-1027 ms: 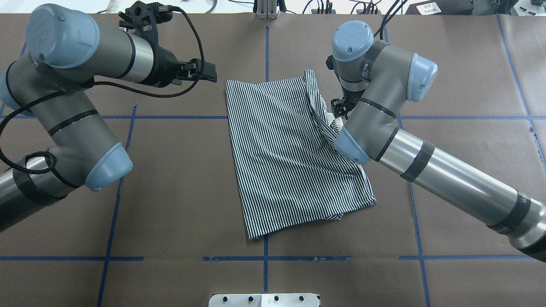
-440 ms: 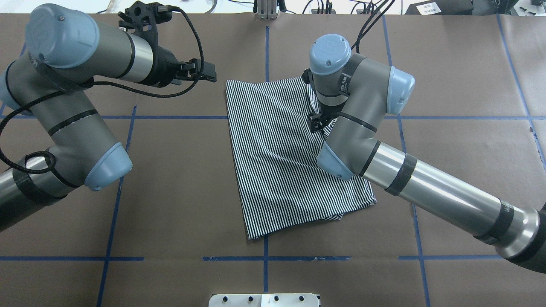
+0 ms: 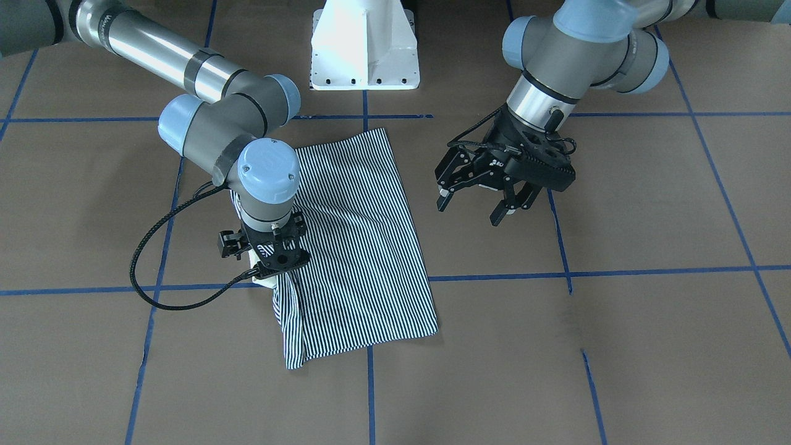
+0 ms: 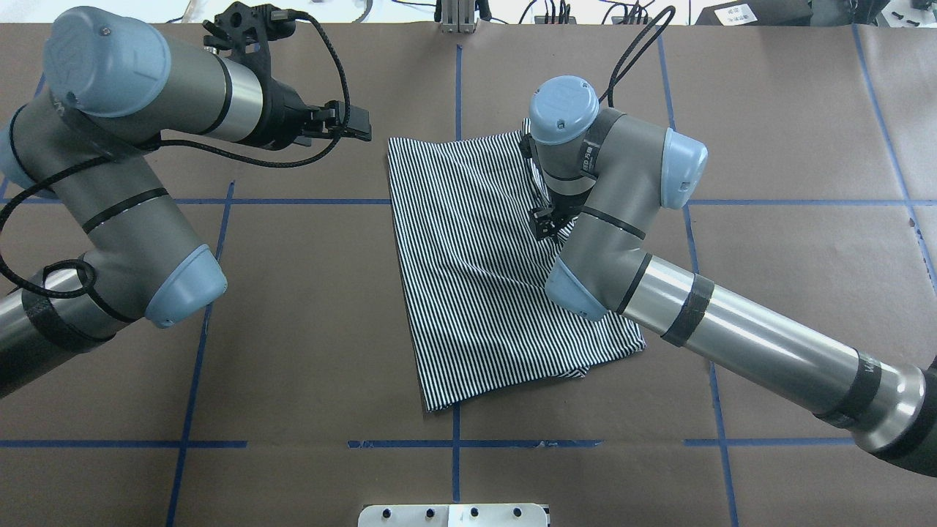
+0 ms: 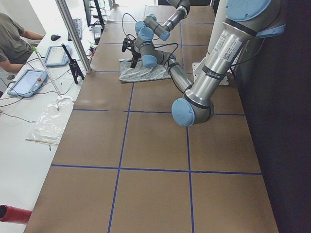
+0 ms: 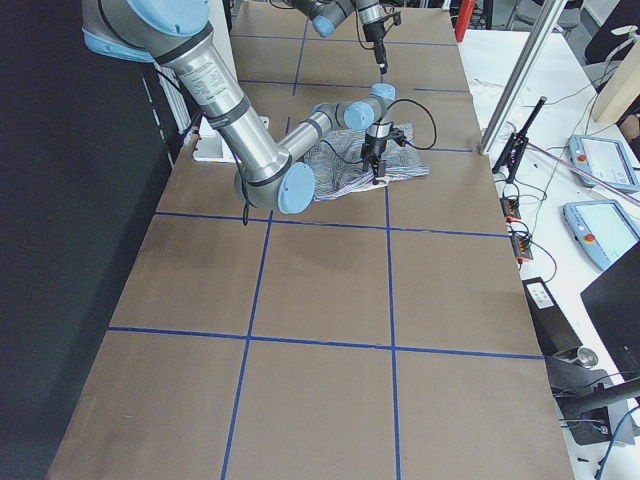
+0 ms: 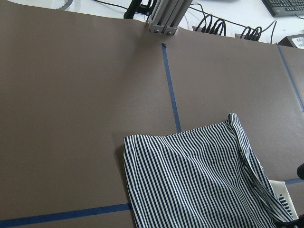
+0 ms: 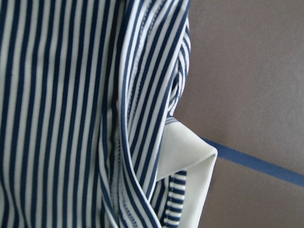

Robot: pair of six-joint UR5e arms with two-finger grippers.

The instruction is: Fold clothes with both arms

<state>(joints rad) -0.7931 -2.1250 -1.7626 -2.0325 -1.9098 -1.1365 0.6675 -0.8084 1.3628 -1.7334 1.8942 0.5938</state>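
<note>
A navy-and-white striped polo shirt [image 4: 476,293] lies folded on a brown desk [image 4: 293,329] crossed by blue tape lines [image 4: 307,201]. The right arm [image 4: 732,340] reaches over the shirt's right edge, its pincer [image 4: 545,219] low on the cloth and mostly hidden under the wrist. The left pincer [image 4: 353,124] hovers just beside the shirt's far left corner, apart from it.

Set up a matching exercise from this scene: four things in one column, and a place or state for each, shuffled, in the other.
1. left tool
2. right tool
3. collar
4. shirt

A. cream, peeking out from under a striped fold
B. open, above bare table, clear of the cloth
C. lying on the table, narrow navy-and-white stripes
D. low at the cloth's edge, right by the cream patch

Pairs: 1-B, 2-D, 3-A, 4-C
</note>
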